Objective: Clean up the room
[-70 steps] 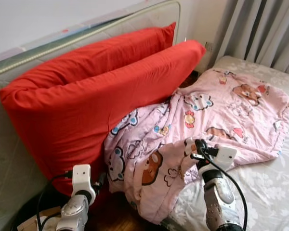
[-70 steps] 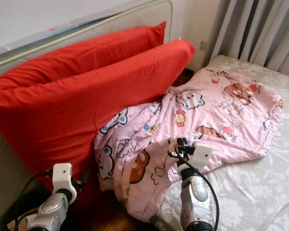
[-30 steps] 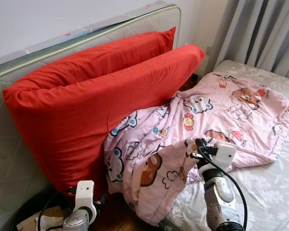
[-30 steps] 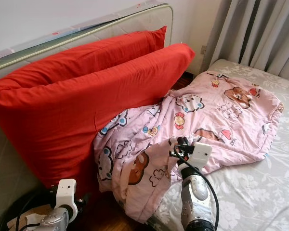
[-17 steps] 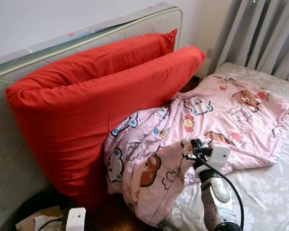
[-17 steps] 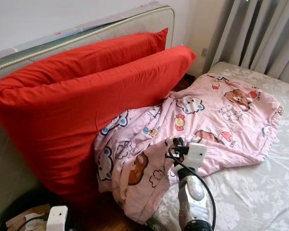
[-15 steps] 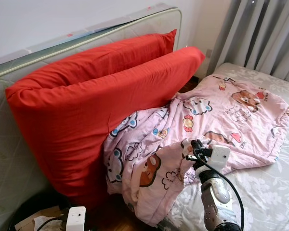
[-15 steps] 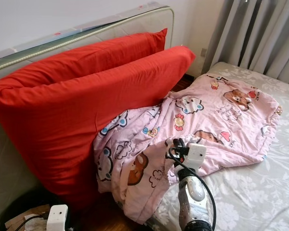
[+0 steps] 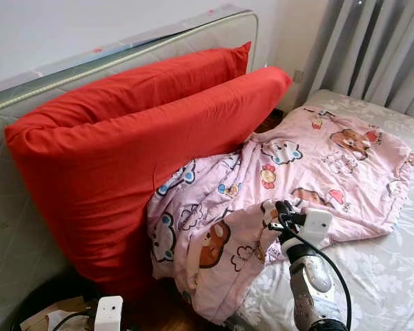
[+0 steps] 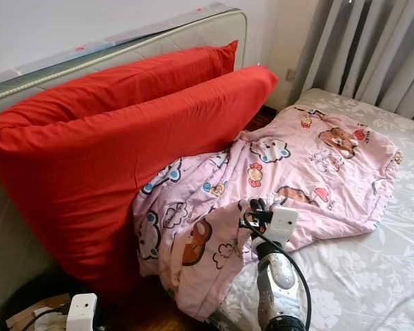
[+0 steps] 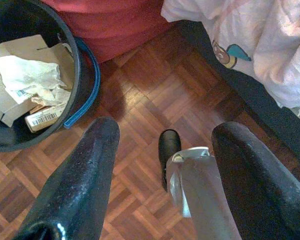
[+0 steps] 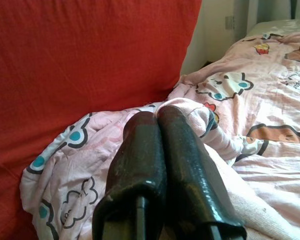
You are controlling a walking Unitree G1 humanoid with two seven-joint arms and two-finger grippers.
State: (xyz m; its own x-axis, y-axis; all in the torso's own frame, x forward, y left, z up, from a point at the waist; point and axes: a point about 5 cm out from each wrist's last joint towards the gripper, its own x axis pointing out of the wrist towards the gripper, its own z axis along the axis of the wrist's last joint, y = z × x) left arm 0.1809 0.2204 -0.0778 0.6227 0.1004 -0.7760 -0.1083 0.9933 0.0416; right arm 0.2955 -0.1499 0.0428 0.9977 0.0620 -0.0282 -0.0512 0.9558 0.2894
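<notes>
A pink cartoon-print blanket lies crumpled on the bed, its near corner hanging off the bed's edge toward the floor. My right gripper sits on a raised fold of it. In the right wrist view the two fingers are pressed together with the pink fabric bunched at their tips. My left gripper hangs low over the parquet floor, open, nothing between its fingers. Its wrist shows at the bottom of the left eye view.
One big red cushion, folded double, leans against an upright mattress at the wall. A black bucket holding paper and cardboard stands on the floor by the cushion. Grey curtains hang behind the bed. My own leg shows below the left gripper.
My left arm has dropped from beside the red cushion to near the floor. The right gripper has stayed on the blanket fold. The view has shifted slightly.
</notes>
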